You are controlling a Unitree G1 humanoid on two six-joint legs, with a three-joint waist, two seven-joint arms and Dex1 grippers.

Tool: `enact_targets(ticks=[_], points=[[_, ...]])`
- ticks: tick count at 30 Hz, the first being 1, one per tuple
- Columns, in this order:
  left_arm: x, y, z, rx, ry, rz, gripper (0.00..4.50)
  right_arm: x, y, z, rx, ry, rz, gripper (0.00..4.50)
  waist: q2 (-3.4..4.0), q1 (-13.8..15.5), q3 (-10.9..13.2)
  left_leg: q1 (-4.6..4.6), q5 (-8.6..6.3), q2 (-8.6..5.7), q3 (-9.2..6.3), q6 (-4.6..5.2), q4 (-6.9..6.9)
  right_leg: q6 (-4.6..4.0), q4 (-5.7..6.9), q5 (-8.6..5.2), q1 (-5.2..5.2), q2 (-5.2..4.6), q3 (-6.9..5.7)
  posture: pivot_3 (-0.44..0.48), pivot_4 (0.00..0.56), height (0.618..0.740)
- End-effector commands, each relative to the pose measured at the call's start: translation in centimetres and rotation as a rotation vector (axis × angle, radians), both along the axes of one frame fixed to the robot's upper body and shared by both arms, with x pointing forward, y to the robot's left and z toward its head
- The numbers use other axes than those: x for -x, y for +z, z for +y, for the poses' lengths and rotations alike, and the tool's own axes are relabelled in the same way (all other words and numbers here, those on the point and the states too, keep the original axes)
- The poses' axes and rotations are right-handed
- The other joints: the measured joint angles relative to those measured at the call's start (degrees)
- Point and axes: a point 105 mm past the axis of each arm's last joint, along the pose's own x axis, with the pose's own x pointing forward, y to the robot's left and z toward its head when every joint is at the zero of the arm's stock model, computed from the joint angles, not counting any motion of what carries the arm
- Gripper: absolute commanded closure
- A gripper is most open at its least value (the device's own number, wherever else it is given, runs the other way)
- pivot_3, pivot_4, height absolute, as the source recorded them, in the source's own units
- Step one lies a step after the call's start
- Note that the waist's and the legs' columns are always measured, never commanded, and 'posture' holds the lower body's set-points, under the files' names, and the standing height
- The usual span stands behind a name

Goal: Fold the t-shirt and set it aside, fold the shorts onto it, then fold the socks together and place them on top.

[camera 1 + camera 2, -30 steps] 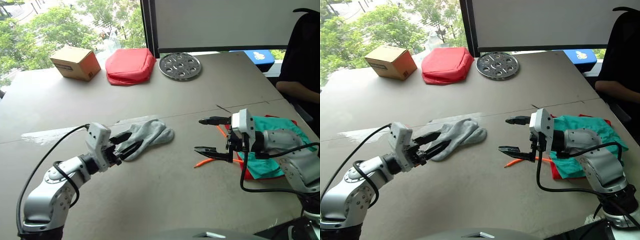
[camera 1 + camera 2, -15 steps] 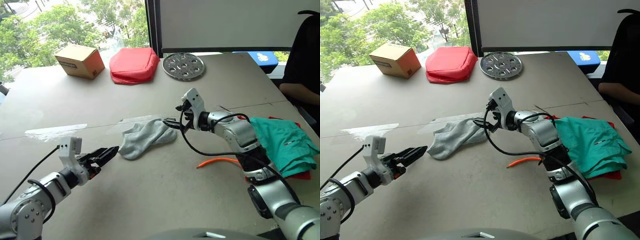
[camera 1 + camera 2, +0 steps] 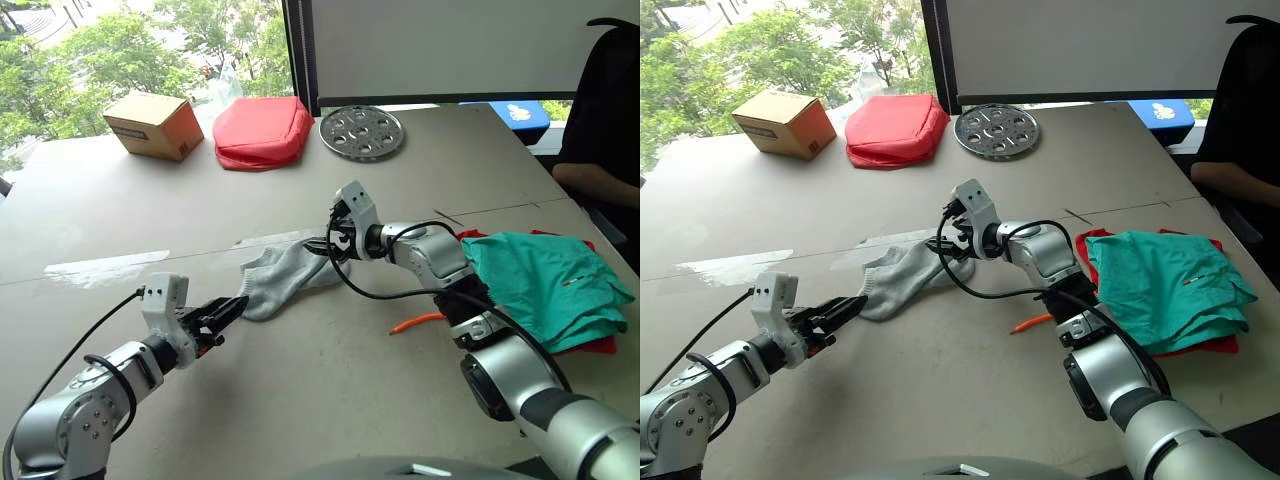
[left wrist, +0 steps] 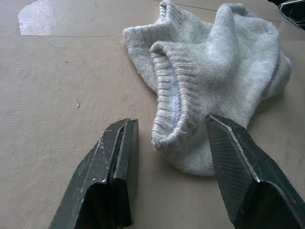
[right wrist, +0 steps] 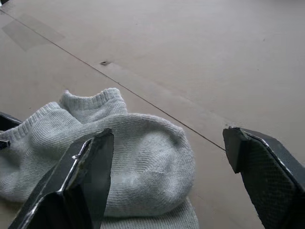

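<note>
Step in hand, as I read it: fold the socks [image 3: 290, 275] together. They lie bunched mid-frame on the tabletop [image 3: 330, 400], one overlapping the other, ribbed cuffs toward the lower left.

Left gripper [image 3: 228, 313]: fingers apart, tips just short of the cuff end, nothing held. In the left wrist view the folded cuff sits between the two fingers [image 4: 119, 167], closer to the right-hand one. Right gripper [image 3: 330, 243]: fingers wide apart, hovering over the toe end, nothing held.

To do it well:
- left should close on both cuff layers, not only the top rib, else one sock stays behind
- right should pin or pinch the toe end first so the pair doesn't slide on the smooth tabletop
- keep the lift low, knit is limp and will droop and unfold

The t-shirt [image 3: 600, 347] and shorts [image 3: 535, 290] are already stacked at the right of the frame, teal on top, red edge showing beneath. That's the drop target; the path from socks to stack looks open.

Around:
- orange drawstring [image 3: 418, 322] trails off the stack onto the tabletop, could snag the right arm's cable on the way across
- cardboard box [image 3: 155, 124], red padded pouch [image 3: 262, 130] and perforated metal disc [image 3: 361, 131] along the upper edge, well apart
- a person's arm [image 3: 595, 185] at the right edge, near the stack
</note>
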Motion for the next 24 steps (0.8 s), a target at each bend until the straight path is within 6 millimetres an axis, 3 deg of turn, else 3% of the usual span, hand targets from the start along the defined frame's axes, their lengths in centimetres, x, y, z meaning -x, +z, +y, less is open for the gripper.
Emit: enact_targets(ticks=[1, 2, 5, 9, 13, 16, 19, 20, 21, 23, 24], points=[[0.2, -0.8, -1.4, 0.02, -0.052, 0.008, 4.12, -0.4, 0.2, 0.8, 0.024, 0.018, -0.054, 2.41, 0.0, 0.0, 0.0, -0.01, 0.0, -0.04, -0.03, 0.0, 0.0, 0.0, 0.0, 0.0, 0.0, -0.04, 0.0, 0.0, 0.15, 0.74], [0.2, -0.8, -1.4, 0.019, -0.053, 0.006, 4.5, -0.3, -0.2, 0.9, 0.036, 0.025, -0.052, 2.96, 0.0, 0.0, 0.0, -0.02, 0.0, -0.05, -0.04, 0.0, 0.0, 0.0, -0.01, 0.0, 0.0, -0.06, 0.01, 0.0, 0.15, 0.74], [0.2, -0.6, -1.6, 0.026, -0.07, -0.008, 4.5, -0.4, -1.1, 0.9, 0.068, 0.028, -0.057, 4.36, 0.01, -0.1, 0.0, -0.05, 0.0, -0.08, -0.05, 0.0, -0.01, 0.0, -0.06, 0.0, 0.0, -0.13, 0.04, 0.0, 0.15, 0.74], [0.3, 0.3, -1.7, 0.051, -0.083, -0.046, 4.5, -0.6, -0.9, 0.2, 0.065, 0.019, -0.079, 4.46, 0.01, -0.1, 0.0, -0.06, -0.01, -0.08, -0.07, 0.01, -0.02, 0.0, -0.06, 0.0, 0.0, -0.13, 0.03, 0.0, 0.15, 0.74], [0.5, 1.6, -2.0, 0.11, -0.108, -0.098, 4.5, -0.3, 0.6, 0.1, 0.001, 0.019, -0.112, 4.46, 0.0, -0.3, 0.0, -0.07, -0.01, -0.03, -0.1, 0.01, -0.03, 0.0, -0.06, 0.0, -0.01, -0.12, 0.02, 0.0, 0.15, 0.74], [0.6, 2.7, -1.1, 0.163, -0.082, -0.122, 4.5, 0.9, 2.3, -0.2, -0.066, 0.068, -0.144, 4.46, 0.0, -0.4, 0.0, -0.08, -0.01, 0.05, -0.12, 0.01, -0.07, 0.0, -0.07, 0.0, -0.02, -0.08, -0.01, 0.0, 0.15, 0.74], [0.7, 3.2, -0.5, 0.19, -0.07, -0.119, 4.5, 1.2, 2.7, -0.8, -0.072, 0.07, -0.142, 3.65, 0.0, -0.5, 0.0, -0.07, -0.02, 0.1, -0.14, 0.02, -0.08, 0.0, -0.07, 0.0, -0.02, -0.07, -0.04, 0.0, 0.15, 0.74], [0.8, 3.0, -0.7, 0.167, -0.09, -0.108, 4.5, 1.0, 2.6, -1.0, -0.065, 0.057, -0.146, 3.11, 0.0, -0.5, 0.0, -0.06, -0.02, 0.1, -0.14, 0.02, -0.08, 0.0, -0.07, 0.0, -0.02, -0.07, -0.05, 0.0, 0.15, 0.74], [0.8, 2.9, -0.9, 0.157, -0.1, -0.104, 3.82, 0.7, 2.4, -1.3, -0.054, 0.037, -0.146, 2.68, 0.0, -0.5, 0.0, -0.05, -0.01, 0.1, -0.14, 0.02, -0.08, 0.0, -0.07, 0.0, -0.01, -0.07, -0.05, 0.0, 0.15, 0.74], [0.5, 2.7, -1.4, 0.15, -0.099, -0.106, 3.11, 0.0, 1.9, -1.7, -0.024, 0.002, -0.147, 1.79, 0.0, -0.5, 0.0, -0.05, -0.01, 0.07, -0.12, 0.02, -0.07, 0.0, -0.08, 0.0, -0.01, -0.07, -0.04, 0.0, 0.15, 0.74], [0.4, 2.6, -1.5, 0.152, -0.097, -0.107, 2.84, -0.2, 1.8, -1.8, -0.016, -0.007, -0.146, 1.75, 0.0, -0.5, 0.0, -0.05, -0.01, 0.06, -0.11, 0.02, -0.07, 0.0, -0.08, -0.01, -0.01, -0.07, -0.03, 0.0, 0.15, 0.74]])
